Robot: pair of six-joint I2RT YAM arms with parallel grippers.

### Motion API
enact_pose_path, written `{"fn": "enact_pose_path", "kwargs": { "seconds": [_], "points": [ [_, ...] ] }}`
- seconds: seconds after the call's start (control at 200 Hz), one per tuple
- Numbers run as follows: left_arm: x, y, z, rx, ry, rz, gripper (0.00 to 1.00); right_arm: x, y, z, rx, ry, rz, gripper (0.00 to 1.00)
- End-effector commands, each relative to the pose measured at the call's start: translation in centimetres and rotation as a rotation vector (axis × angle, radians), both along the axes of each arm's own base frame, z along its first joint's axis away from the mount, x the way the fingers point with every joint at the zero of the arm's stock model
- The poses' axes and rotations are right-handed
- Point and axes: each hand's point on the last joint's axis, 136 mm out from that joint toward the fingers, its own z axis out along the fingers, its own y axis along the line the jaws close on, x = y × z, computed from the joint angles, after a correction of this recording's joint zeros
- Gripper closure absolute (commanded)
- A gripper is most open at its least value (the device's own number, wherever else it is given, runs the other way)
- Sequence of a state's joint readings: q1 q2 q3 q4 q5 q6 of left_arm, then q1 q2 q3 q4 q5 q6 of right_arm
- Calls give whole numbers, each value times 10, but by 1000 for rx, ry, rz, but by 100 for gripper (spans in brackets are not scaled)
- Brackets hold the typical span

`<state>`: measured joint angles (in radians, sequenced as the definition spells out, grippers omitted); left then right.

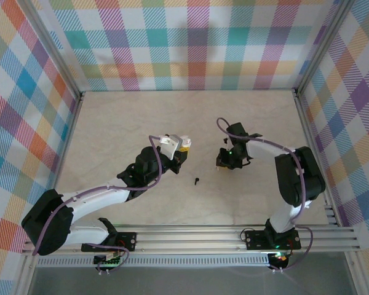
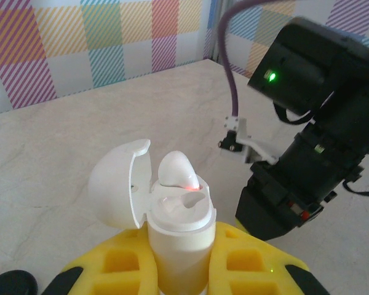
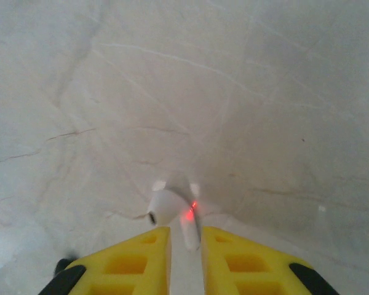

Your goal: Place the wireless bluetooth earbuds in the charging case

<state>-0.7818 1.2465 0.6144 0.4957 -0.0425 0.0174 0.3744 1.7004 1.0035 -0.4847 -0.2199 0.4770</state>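
Above the marbled table [image 1: 141, 123], the left gripper [image 1: 179, 152] clamps its yellow fingers [image 2: 123, 267] tight on the white charging case [image 2: 178, 230]. The case's lid [image 2: 114, 184] is flipped open toward 9 o'clock, and one white earbud [image 2: 175, 169] stands in it. At 3 o'clock from it, the right gripper [image 3: 186, 243] reaches, part open, for a second white earbud [image 3: 166, 208] on the table, its bud poking past the fingertips toward 10 o'clock. A black earbud [image 1: 197, 181] lies loose on the table at 5 o'clock from the left gripper, clear of both.
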Motion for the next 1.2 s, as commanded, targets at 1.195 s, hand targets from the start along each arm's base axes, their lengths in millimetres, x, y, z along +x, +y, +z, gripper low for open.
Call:
{"fn": "enact_pose_path", "kwargs": {
  "seconds": [1.195],
  "points": [
    [-9,15,10,-4,-39,13,100,4,19,-1,-400,117,162,78]
  ]
}}
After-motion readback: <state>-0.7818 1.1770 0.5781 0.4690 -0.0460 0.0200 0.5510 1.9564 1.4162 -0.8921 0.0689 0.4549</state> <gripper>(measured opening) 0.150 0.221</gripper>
